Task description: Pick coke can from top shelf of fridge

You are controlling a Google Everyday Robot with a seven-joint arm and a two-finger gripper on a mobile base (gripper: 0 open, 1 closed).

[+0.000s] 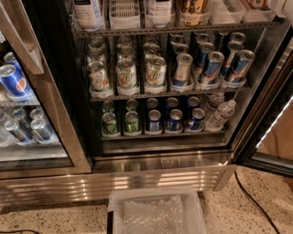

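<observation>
In the camera view, the fridge (155,165) stood with its door swung open at the right. The task seemed to be at an early stage, with the can apparently not yet lifted out. The coke can (256,3) showed only as a strip of red at the very top edge. It sat in a clear bin (229,14) at the right end of the top shelf (174,30), and most of its body was cut off from view. The tool (284,3) appeared as a pale sliver in the top right corner, near that red strip. It was clenched, but I could not tell whether it was touching the can. By my judgement, drawing the can clear of the bin remained. On the racks below stood white-and-green cans (127,73) and blue-and-silver cans (211,64), neither wanted.
</observation>
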